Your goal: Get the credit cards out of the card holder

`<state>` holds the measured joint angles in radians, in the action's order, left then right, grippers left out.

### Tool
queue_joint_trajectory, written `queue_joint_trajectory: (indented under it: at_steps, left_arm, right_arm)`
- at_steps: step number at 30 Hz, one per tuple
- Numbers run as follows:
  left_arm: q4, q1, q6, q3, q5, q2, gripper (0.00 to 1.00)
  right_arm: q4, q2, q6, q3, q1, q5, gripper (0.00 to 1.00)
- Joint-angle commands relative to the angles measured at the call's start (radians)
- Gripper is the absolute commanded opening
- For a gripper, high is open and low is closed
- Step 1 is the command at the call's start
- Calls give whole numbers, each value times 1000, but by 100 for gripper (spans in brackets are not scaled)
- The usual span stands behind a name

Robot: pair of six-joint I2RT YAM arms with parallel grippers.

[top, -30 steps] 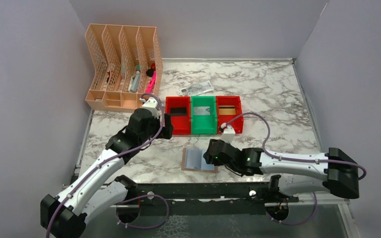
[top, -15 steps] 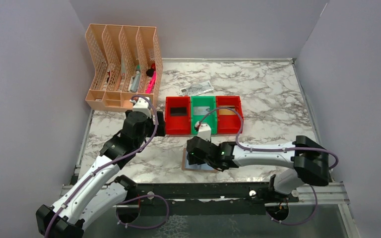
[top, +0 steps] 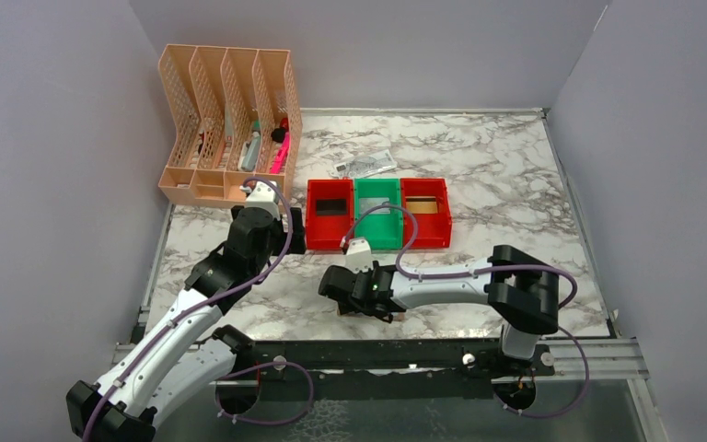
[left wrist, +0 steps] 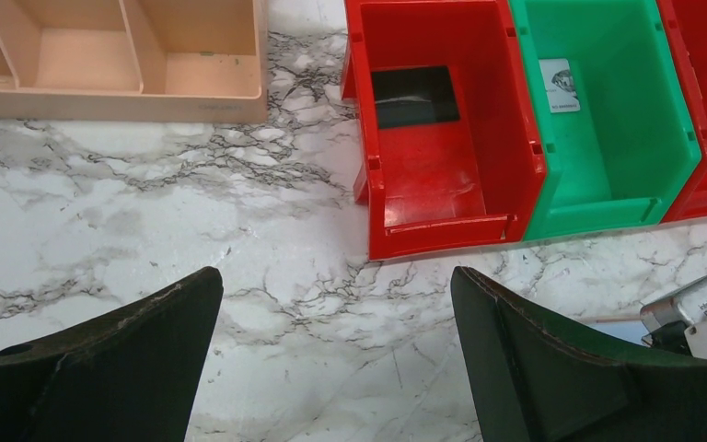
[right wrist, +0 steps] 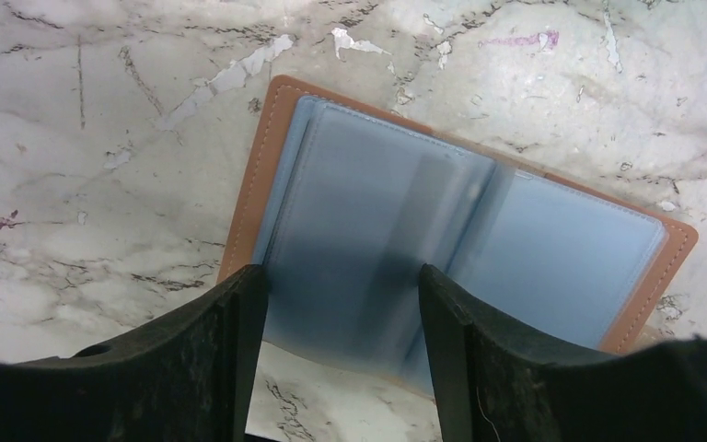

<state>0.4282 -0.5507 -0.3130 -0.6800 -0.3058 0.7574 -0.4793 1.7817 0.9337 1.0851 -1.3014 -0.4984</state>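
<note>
Both my arms work over a marble tabletop (top: 515, 221). Far ahead and to the left of my left pincer (left wrist: 336, 368) stands the peach file organizer (top: 226, 120), with a few pens and markers in its slots. That pincer is spread wide with nothing in it.

Just ahead of it three bins sit in a row, touching. The red bin (left wrist: 433, 175) has a dark credit card (left wrist: 414, 95) at its back, and the green bin (left wrist: 617, 157) holds a silver card (left wrist: 560, 86). Furthest right, the second red bin (top: 442, 226) holds a gold-toned card (top: 425, 204).

Directly beneath my right pincer (right wrist: 336, 359) lies the card holder (right wrist: 562, 249), opened flat with its blue-grey panels up and its tan rim showing around them. This pincer's fingers (right wrist: 193, 368) are parted above the panel on my left side and pinch nothing. One leaf of that panel looks blurred.

Bare marble lies between my left pincer and the bins, and beyond the holder toward the tabletop's right edge. A clear plastic packet (top: 365, 165) lies behind the bins, well apart from both pincers.
</note>
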Motion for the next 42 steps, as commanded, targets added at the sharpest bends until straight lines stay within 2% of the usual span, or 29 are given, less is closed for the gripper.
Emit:
queue_joint_trajectory:
  at_steps: [1,3,8,17,21,25,32,36,42]
  left_arm:
    - [2,5,-1,-3,-26,-3,98]
    - [2,5,-2,-4,-24,0,98]
    - [2,5,-3,-3,-15,4,98]
    - [1,5,-13,0,22,24,98]
    - [-29,5,-26,5,136,44,99]
    - [-104,5,-59,19,352,82,98]
    - [-233,-3,-126,19,683,222,89]
    - [-273,-45,-138,9,741,305,86]
    - [-375,-179,-186,-5,706,410,83]
  right_arm:
    - [-89,48,44,15,-6,-49,63]
    - [-103,56,60,11,-6,-56,59]
    - [-101,38,78,-13,-6,-62,41]
    - [-18,-74,63,-76,-4,-86,24]
    - [112,-176,49,-165,13,-50,24]
    - [250,-288,76,-297,44,-2,24]
    - [324,-431,160,-472,95,53,29]
    - [296,-462,207,-509,103,44,35]
    - [247,-533,272,-562,103,13,37]
